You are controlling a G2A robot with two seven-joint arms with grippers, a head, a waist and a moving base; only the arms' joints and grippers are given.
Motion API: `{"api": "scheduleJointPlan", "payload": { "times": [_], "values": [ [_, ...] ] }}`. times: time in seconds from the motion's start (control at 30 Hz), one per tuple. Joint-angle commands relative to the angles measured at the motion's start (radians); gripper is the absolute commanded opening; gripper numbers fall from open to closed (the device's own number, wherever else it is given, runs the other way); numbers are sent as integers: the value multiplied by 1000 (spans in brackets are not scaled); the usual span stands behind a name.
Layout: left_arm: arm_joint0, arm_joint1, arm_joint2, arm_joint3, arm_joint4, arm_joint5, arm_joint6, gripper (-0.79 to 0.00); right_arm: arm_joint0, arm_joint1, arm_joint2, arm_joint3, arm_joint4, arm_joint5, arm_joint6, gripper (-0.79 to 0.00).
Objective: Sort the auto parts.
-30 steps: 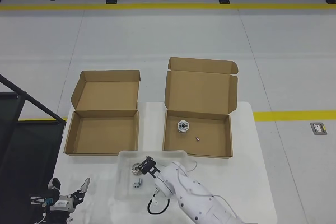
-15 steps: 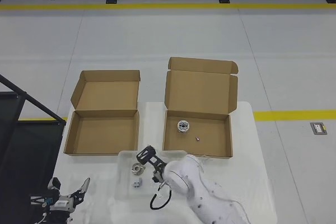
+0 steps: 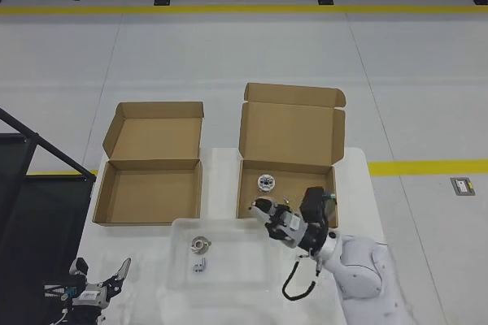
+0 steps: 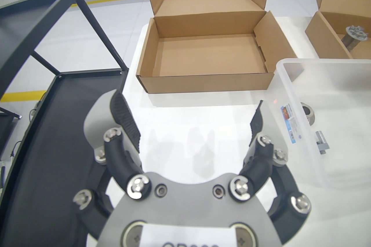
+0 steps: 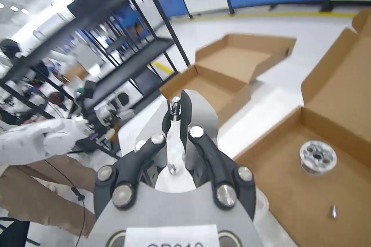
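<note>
Right wrist view: right gripper clamped on a threaded stud, hovering over the right cardboard box's front corner. Drop-off step, I'd say; next it needs lowering and letting go. Left gripper gapes wide, empty, beside the clear bin.

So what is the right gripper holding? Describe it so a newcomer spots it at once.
On the white table, find the right-hand cardboard box. Over its left side hangs the right gripper, shut on a small silver bolt. Unlike the round hub and tiny screw lying in the box, it is held aloft, threaded end outward.
</note>
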Motion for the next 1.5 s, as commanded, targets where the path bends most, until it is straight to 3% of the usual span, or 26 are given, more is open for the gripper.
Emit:
{"api": "scheduleJointPlan", "payload": {
  "times": [0.0,0.23,0.37,0.6,0.77,0.93,1.17,1.47],
  "values": [
    [0,0,0,0,0,0,0,0,39,11,13,79,123,-110,-50,-785],
    [0,0,0,0,0,0,0,0,144,69,-36,207,396,-110,-29,-785],
    [0,0,0,0,0,0,0,0,216,92,-19,326,220,-95,57,-785],
    [0,0,0,0,0,0,0,0,349,91,-145,371,-133,301,288,-785],
    [0,0,0,0,0,0,0,0,455,77,-256,472,-248,481,451,-785],
    [0,0,0,0,0,0,0,0,541,58,-349,577,-317,584,534,-785],
    [0,0,0,0,0,0,0,0,613,32,-436,683,-350,646,585,-785],
    [0,0,0,0,0,0,0,0,682,-3,-504,826,-346,702,551,-785]
  ]
}}
